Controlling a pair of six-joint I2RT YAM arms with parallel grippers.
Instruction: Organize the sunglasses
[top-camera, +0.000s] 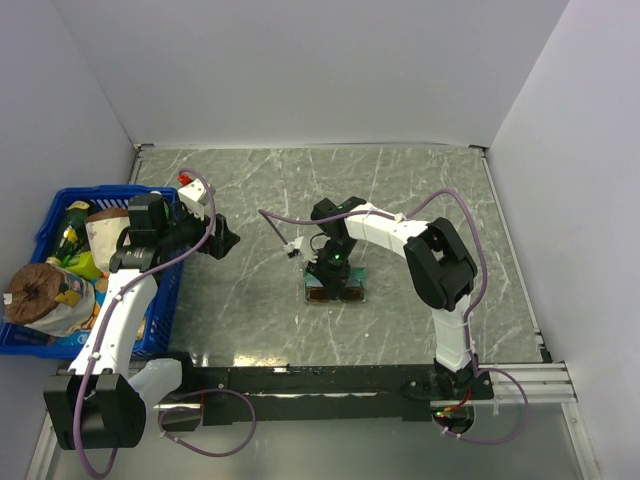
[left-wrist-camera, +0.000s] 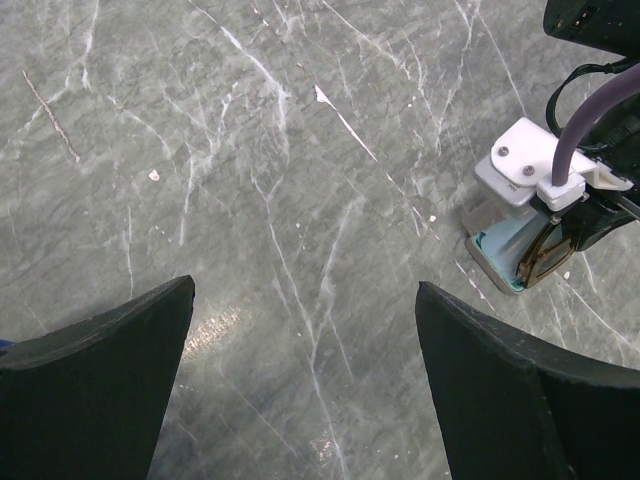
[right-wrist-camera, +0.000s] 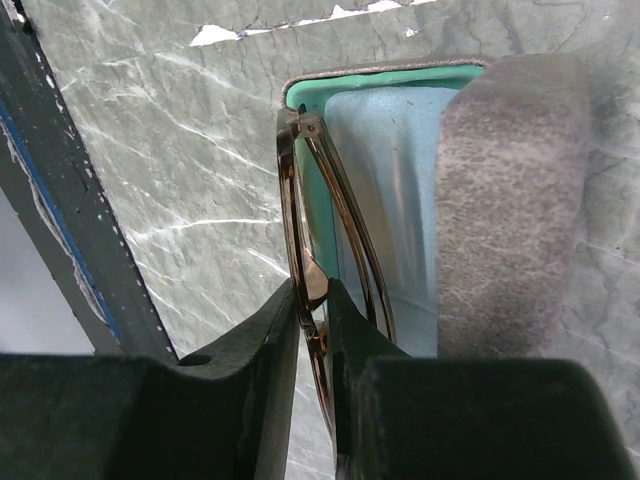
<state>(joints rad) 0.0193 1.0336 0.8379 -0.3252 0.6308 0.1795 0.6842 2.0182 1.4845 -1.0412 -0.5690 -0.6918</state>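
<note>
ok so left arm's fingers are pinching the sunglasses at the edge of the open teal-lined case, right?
Not the left, the right: the right wrist view shows the right arm's fingers pinching the sunglasses at the edge of the open teal-lined case. The left arm's fingers are open, holding nothing.

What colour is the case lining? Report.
Teal. The case lining shows best in the right wrist view.

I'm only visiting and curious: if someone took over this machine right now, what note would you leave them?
Left claw: open, empty, hovering over the table, off to the side of the case.
Right claw: shut on the sunglasses, holding them on edge at the rim of the open case.
Done: sunglasses grasped and brought to the case.
Left: lay them fully on the teal lining, let go, then probably close the lid.
</note>
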